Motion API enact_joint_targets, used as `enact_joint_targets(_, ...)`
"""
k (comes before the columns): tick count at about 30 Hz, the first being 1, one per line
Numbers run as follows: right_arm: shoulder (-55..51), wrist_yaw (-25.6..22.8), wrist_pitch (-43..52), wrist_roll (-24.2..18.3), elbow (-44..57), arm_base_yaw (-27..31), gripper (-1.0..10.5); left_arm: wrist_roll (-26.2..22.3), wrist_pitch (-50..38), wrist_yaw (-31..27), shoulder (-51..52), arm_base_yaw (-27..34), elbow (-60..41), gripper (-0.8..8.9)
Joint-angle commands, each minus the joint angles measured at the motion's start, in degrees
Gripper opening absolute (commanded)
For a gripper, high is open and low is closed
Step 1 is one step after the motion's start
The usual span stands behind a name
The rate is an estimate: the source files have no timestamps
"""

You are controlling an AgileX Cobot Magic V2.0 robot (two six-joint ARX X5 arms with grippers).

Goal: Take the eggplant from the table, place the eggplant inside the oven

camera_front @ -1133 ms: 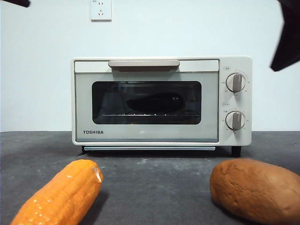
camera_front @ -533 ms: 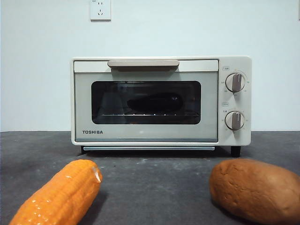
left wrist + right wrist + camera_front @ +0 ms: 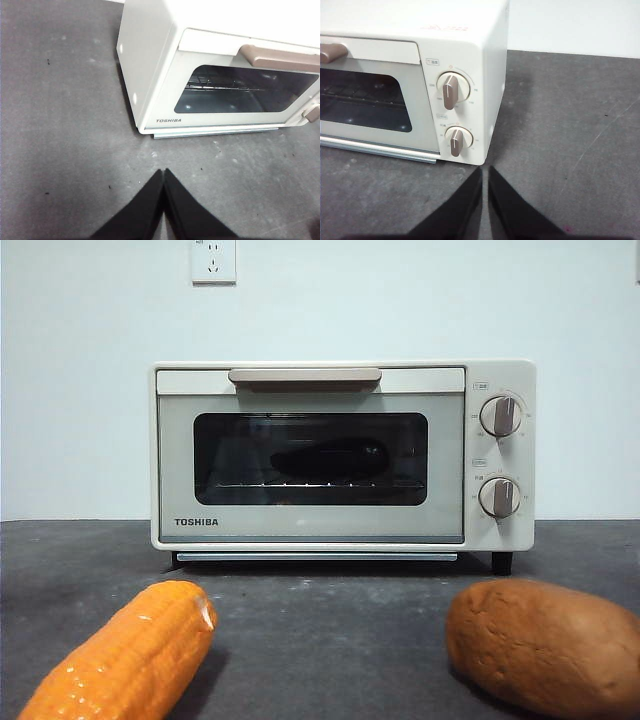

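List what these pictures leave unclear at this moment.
- Eggplant: front view, only a dim dark shape behind the tinted door glass of the shut oven; neither wrist view shows it.
- Corn cob and brown lump: cut off by the front view's bottom edge.
- Knob markings: too small.

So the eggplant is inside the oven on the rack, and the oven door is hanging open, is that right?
Not quite. The eggplant does lie on the rack inside the oven, but the door is closed, its handle up against the top; the front view shows it.
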State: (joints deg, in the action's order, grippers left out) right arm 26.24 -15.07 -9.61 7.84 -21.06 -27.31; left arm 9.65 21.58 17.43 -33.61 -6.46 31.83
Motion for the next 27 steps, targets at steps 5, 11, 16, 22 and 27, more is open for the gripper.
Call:
enact_joint_targets(5,0.15,-0.2,0.59,0.7,-0.26,-0.24,0.0,-3.34,-0.28,-0.11,7.87,-0.22,0.55,0.06)
enact_joint_targets(11,0.15,-0.2,0.59,0.7,-0.26,-0.26,0.0,-10.95,-3.34,-2.73,20.5,2.21,-2.93,0.06)
enact_joint_targets(16,0.15,-0.2,0.59,0.7,-0.26,-0.26,0.0,-10.97,-11.63,-7.15,27.21,5.55,-13.16,0.06)
enact_joint_targets(22,0.15,-0.2,0.59,0.7,-0.26,-0.26,0.0,-10.93,-14.29,-7.56,32.09,7.21,-24.68,0.06)
enact_joint_targets(27,0.15,-0.2,0.59,0.7,-0.26,-0.26,0.0,-10.93,-13.46,-7.54,33.44,7.21,-30.49,0.06)
